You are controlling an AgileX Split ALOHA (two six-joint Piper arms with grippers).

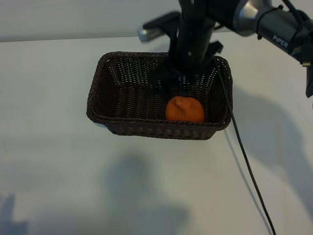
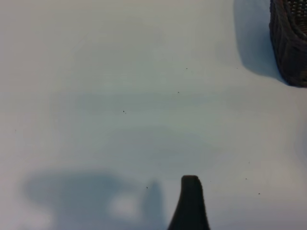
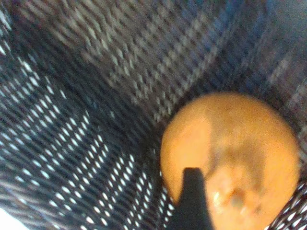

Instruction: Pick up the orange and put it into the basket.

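Worktop [image 1: 58,186]: we see a wide pale surface, bare on the near side and to the left of the basket, so there is plenty of open room there; soft shadows lie across the near part.
Basket [image 1: 105,105]: we find the dark woven basket standing on the worktop toward the far side, its braided rim unbroken all round and its walls sloping inward; in the left wrist view one corner [image 2: 290,43] shows at the frame's edge, well apart from the finger.
Right arm [image 1: 274,24]: we see it come in from the upper right and drop steeply into the basket's far right part, close to the far wall.
Cable [image 1: 247,166]: we follow a thin black line from the basket's right rim across the worktop to the near edge.
Right hand [image 1: 182,82]: it points down just above the orange, apart from it; we cannot tell how wide its fingers stand.
Orange [image 1: 184,109]: we see it resting on the basket floor against the near wall, right of centre; it fills much of the right wrist view [image 3: 230,158].
Left hand [image 2: 190,203]: we see only one dark finger above bare worktop; its fingers stand wide and hold nothing.
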